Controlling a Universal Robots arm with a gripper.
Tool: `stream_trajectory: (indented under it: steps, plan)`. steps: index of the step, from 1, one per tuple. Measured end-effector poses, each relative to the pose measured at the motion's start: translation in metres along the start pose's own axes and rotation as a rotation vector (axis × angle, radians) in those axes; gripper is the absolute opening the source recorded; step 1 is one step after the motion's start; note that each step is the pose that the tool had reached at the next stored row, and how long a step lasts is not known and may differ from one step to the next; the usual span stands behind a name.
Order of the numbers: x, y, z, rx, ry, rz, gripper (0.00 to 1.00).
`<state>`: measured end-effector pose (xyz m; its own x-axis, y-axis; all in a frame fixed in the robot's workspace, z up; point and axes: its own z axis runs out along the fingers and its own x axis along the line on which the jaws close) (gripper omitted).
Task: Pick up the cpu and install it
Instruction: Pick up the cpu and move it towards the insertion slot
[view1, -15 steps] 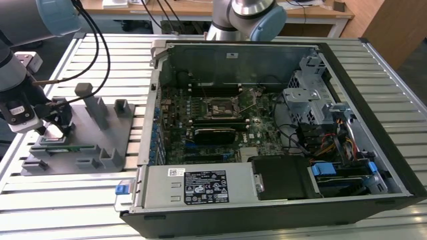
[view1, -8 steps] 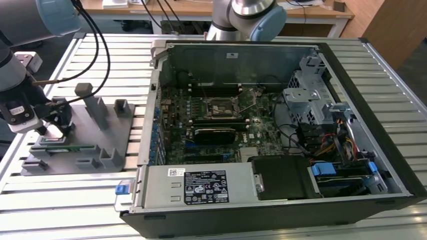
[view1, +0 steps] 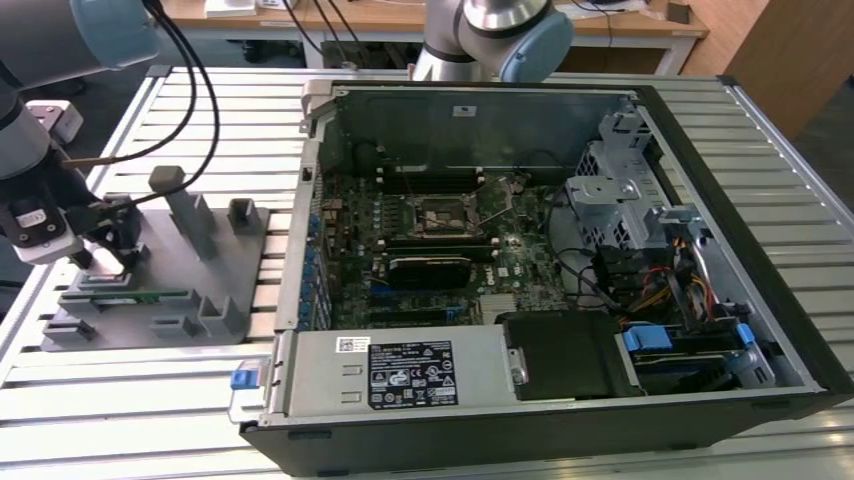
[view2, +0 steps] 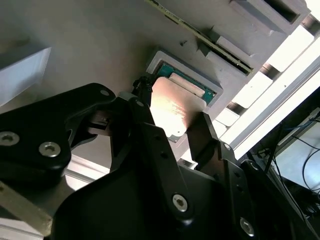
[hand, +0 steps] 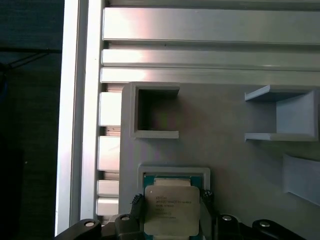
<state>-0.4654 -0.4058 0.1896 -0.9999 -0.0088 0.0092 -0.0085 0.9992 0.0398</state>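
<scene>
On the grey tray (hand: 235, 165), the pincer (hand: 171, 200) grips the cpu (hand: 171, 214) by its sides.

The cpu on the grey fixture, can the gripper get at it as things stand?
Likely yes. The gripper sits right at the cpu, which lies silver top up at its recess in the grey fixture, and nothing covers it or stands between them.

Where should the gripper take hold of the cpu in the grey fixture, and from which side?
Probably by two opposite side edges, coming straight down from above: the cpu lies flat, metal top up, in a shallow recess of the grey fixture, leaving only those edges to pinch.
</scene>
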Motion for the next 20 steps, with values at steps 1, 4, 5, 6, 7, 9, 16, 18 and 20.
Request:
stream_trajectory:
  steps: [1,4,5,6,7,9,16,18,20]
  plan:
    - [0.0,0.0001,-0.0015,0.0,0.0,0.0,0.53]
    - [0.0,0.0003,-0.0065,0.0,-0.0001,0.0,0.53]
    - [0.0001,0.0003,-0.0082,0.0,-0.0001,0.0,0.53]
    - [0.0001,0.0004,-0.01,0.0,-0.0001,0.0,0.53]
    - [0.0001,0.0005,-0.0118,0.0,-0.0001,0.0,0.53]
    - [0.0001,0.0006,-0.0152,0.0,0.0,0.0,0.53]
    - [0.0002,0.001,-0.0253,0.0,0.0003,0.0,0.53]
    - [0.0002,0.0011,-0.0271,0.0,0.0004,0.0,0.53]
    - [0.0002,0.0012,-0.0291,0.0,0.0004,0.0,0.53]
